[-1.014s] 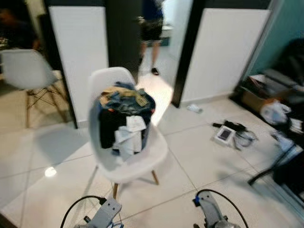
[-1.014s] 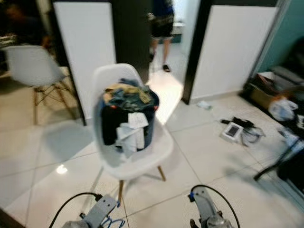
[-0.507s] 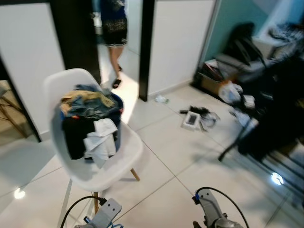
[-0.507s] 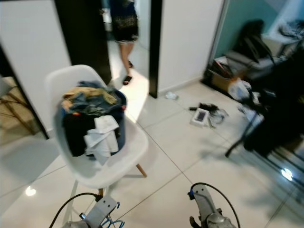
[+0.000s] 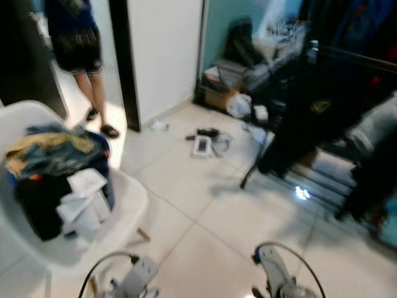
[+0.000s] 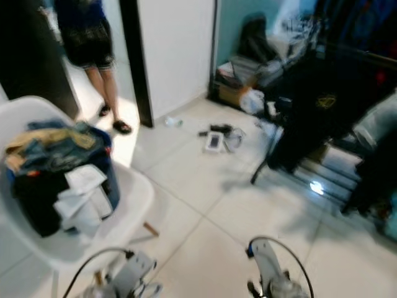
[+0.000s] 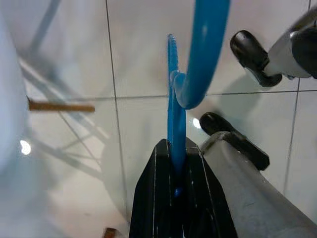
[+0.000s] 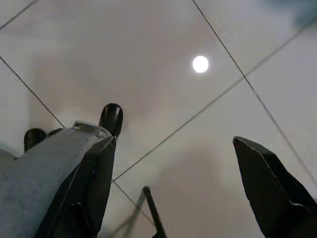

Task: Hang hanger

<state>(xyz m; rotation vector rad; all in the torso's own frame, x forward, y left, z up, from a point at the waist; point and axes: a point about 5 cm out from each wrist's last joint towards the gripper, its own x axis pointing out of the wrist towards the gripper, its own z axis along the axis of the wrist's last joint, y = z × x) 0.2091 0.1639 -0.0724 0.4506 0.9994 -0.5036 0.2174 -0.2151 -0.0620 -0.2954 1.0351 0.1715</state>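
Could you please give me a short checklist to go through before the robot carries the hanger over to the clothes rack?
1. Blue hanger gripped: ok, left hand is shut on it.
2. Right hand free: ok, fingers apart over bare tile.
3. Clothes rack in sight: ok, ahead to the right, blurred.
4. Free spot on the rail: cannot tell, dark garments crowd it.
5. Path: not ok, floor clutter and the rack's foot lie ahead.
6. Person in the doorway: ok, away from the route.

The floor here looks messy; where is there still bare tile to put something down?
Bare tile lies between the white chair piled with clothes and the dark clothes rack. It is crowded near the small clutter by the wall and the boxes and bags in the corner. A person stands in the doorway.
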